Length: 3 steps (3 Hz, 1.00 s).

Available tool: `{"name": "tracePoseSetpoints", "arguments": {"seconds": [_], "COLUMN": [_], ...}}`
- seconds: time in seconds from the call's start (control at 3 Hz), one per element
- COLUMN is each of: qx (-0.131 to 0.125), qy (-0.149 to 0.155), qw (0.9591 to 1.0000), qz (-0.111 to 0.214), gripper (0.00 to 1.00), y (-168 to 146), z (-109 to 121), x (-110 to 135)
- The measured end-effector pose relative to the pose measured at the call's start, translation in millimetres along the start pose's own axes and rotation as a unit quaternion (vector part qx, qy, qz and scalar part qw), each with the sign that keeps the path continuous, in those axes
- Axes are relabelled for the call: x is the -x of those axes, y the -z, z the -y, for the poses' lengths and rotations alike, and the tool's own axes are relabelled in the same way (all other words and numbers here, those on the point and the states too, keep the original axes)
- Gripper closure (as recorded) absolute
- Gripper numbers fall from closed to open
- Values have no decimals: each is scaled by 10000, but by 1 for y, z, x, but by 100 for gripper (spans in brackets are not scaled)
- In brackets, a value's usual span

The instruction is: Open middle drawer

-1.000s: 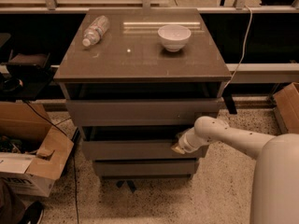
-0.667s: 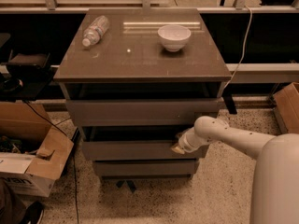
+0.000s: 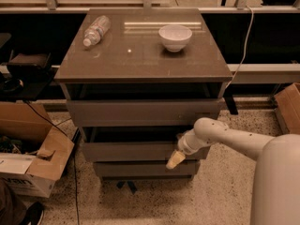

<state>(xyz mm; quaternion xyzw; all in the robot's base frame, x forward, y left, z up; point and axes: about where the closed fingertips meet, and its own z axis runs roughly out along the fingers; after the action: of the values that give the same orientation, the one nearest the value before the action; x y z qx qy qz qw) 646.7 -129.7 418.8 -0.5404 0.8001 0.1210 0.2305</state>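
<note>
— Looking for the gripper (image 3: 176, 159)?
— Against the right end of the middle drawer (image 3: 131, 150) front; its grip, I can't tell.
— Drawer?
— Second tier, seemingly pulled out slightly.

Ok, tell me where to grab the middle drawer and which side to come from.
Take the top edge of the middle drawer front, coming from the front and hooking down into the dark gap above it. The panel is flat and handleless, so that lip looks like the only hold. The gripper is low at the panel's right part.
</note>
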Motion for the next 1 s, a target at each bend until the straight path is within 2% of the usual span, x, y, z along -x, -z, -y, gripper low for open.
{"name": "tracePoseSetpoints", "arguments": {"seconds": [0.33, 0.67, 1.0], "qx": [411, 501, 502], "qy": [-8, -9, -9], "qw": [9988, 9982, 9982], "qz": [-266, -325, -325], "gripper": [0, 17, 40], "y": [3, 4, 6], "z": [-42, -50, -50], "x": [-21, -26, -25]}}
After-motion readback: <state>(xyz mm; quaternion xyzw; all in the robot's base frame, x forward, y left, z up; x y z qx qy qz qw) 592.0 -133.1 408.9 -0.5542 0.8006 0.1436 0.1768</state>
